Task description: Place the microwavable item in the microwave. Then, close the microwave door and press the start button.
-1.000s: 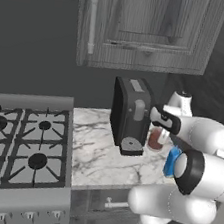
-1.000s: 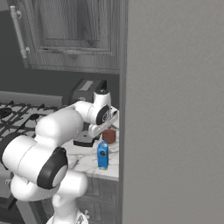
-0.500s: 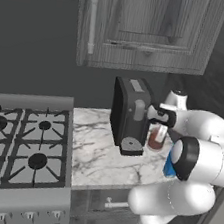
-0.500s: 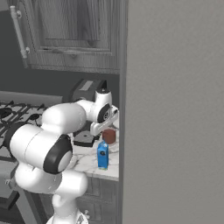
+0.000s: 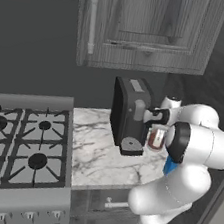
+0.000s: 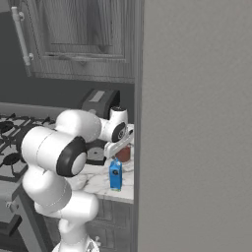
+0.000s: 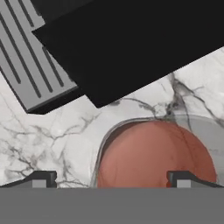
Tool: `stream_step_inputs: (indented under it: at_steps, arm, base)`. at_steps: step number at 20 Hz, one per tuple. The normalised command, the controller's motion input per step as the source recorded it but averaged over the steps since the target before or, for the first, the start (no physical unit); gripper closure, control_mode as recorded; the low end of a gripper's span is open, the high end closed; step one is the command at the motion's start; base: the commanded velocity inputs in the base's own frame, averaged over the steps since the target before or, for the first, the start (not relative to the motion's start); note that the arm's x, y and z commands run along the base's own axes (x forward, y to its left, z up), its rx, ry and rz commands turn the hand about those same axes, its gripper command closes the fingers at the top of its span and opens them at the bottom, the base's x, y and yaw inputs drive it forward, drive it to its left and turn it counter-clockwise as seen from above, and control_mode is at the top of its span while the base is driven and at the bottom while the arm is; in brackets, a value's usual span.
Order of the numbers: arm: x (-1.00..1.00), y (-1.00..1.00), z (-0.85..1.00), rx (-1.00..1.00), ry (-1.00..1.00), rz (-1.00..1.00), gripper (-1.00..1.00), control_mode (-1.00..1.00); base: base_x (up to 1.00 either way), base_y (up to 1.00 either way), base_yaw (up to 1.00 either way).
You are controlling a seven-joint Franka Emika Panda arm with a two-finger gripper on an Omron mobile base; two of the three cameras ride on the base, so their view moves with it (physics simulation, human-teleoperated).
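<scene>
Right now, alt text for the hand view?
Looking down along the open pincer, a reddish-brown cup sits on the marbled counter between the two fingertips. The black coffee machine and its grey slotted tray are above it.

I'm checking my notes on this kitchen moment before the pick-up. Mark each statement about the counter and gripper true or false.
1. The gripper is open above the reddish-brown cup. True.
2. The cup stands on the stove. False: it stands on the marble counter, beside the black coffee machine.
3. A blue boxy bottle stands near the counter's front edge. True.
4. The gripper is holding the blue bottle. False: its jaws are open and hold nothing.
</scene>
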Motion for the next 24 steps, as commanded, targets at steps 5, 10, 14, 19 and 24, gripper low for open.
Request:
stream_step_inputs:
  at_steps: [5, 10, 14, 19, 24]
  arm:
    - [0.0, 0.0, -0.49, 0.0, 0.08, 0.07, -1.0, -1.0]
    - [0.0, 0.0, -0.5, 0.0, 0.08, 0.07, -1.0, -1.0]
    - [-0.2, 0.0, -0.47, -0.02, 0.05, 0.08, 1.0, -1.0]
    - [-0.14, 0.01, -0.09, 0.0, -0.01, 0.04, 1.0, -1.0]
    - [-0.01, 0.14, 0.19, 0.0, -0.09, 0.0, 1.0, -1.0]
  base:
    - [0.0, 0.0, 0.0]
    - [0.0, 0.0, 0.0]
    - [0.0, 0.0, 0.0]
    - [0.0, 0.0, 0.0]
    - [0.0, 0.0, 0.0]
